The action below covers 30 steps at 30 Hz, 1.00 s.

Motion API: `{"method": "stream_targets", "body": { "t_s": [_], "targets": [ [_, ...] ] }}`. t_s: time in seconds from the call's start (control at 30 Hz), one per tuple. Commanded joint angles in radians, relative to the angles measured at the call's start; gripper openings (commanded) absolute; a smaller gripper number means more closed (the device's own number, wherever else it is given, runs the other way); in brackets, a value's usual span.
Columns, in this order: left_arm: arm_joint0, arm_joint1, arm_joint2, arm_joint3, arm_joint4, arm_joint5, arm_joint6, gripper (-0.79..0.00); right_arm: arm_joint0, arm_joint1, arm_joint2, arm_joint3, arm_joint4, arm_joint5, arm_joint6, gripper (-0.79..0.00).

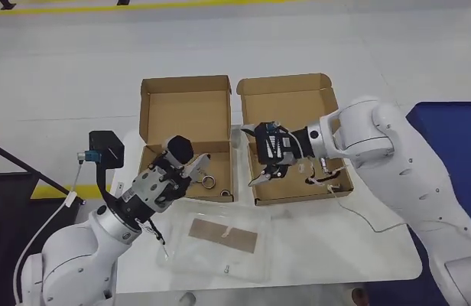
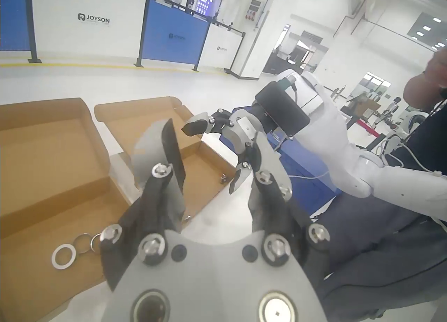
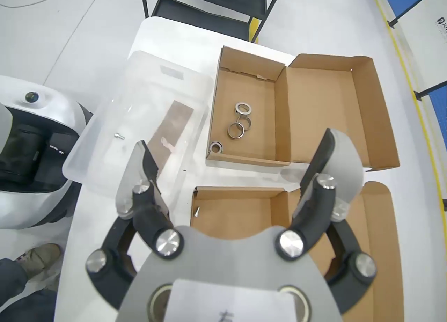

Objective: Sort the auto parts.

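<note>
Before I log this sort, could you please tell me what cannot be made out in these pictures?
Top view: the right gripper covers part of the right box; parts beneath are hidden.
Left wrist view: the left gripper overlaps the rings; their count is unclear.
Right wrist view: the small part in the clear tray is too small to identify.

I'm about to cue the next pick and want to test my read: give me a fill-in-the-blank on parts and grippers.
1. The cardboard box farther from the right gripper holds only metal ___.
2. The clear plastic tray holds just ___ small bolt.
3. The left gripper and the right gripper both stand ___ and empty.
Missing words: rings; one; open.
</note>
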Motion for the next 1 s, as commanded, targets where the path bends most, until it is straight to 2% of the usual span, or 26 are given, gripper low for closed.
{"method": "stream_targets", "body": {
  "t_s": [0.0,0.07,0.1,0.2,0.8,0.87,0.97],
  "targets": [
    [0.0,0.0,0.0,0.0,0.0,0.0,0.0,0.0,0.001,0.0,-0.001,0.0,0.0,0.0,0.0,0.0],
    [0.0,0.0,0.0,0.0,0.0,0.0,0.0,0.0,-0.002,-0.002,-0.005,-0.018,0.024,0.0,-0.028,0.0],
    [0.0,0.0,0.0,0.0,0.0,0.0,0.0,0.0,0.0,-0.005,-0.024,-0.048,0.068,0.0,-0.089,0.0],
    [-0.002,0.001,-0.015,0.02,-0.034,0.029,0.03,0.0,0.103,-0.012,-0.173,-0.103,0.002,0.0,-0.044,0.0],
    [-0.002,0.001,-0.015,0.02,-0.034,0.029,0.03,0.0,0.103,-0.012,-0.173,-0.103,0.002,0.0,-0.044,0.0],
    [-0.004,0.001,-0.016,0.031,-0.041,0.028,0.045,0.0,0.103,-0.012,-0.173,-0.103,0.002,0.0,-0.044,0.0],
    [-0.03,0.002,-0.047,0.077,-0.068,0.047,0.123,0.0,0.061,-0.001,-0.13,-0.114,0.035,0.0,-0.133,0.0]
  ]
}}
